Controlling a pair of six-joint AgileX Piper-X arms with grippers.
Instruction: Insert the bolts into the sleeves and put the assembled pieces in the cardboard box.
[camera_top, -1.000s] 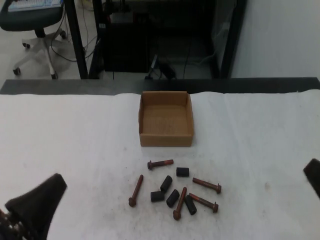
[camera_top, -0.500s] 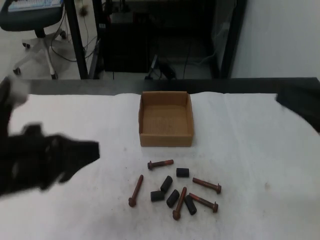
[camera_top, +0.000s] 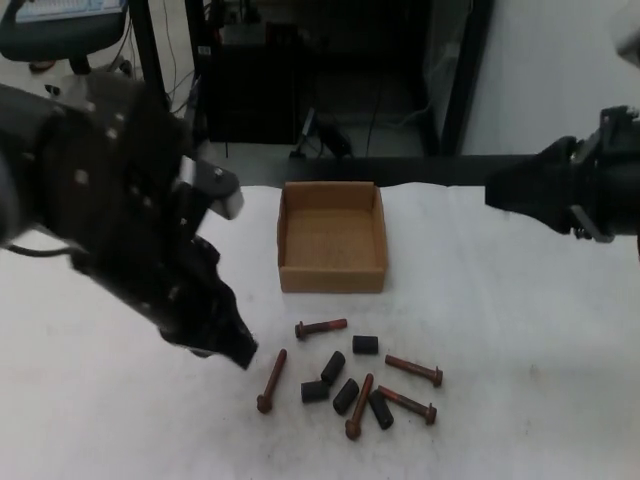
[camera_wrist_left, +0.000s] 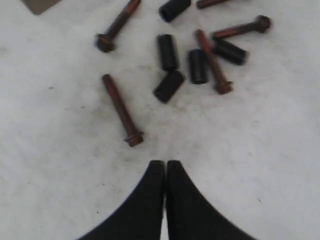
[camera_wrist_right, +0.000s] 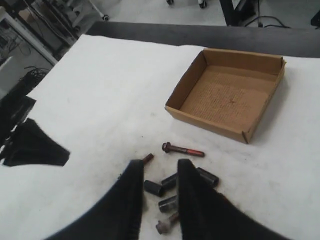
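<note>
5 loose bolts (camera_top: 320, 327) await pairing

Bolts and sleeves (camera_top: 345, 396) lie scattered just before the empty cardboard box (camera_top: 331, 279). Pinched together and empty, the left gripper (camera_wrist_left: 165, 166) hovers near them, likely lining up a pick; the right gripper (camera_wrist_right: 159, 170), slightly parted, holds nothing.

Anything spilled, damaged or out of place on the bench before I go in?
Nothing stands out. The rusty-red metal bolts and black cylindrical sleeves lie loose, scattered in front of the upright brown cardboard box.
</note>
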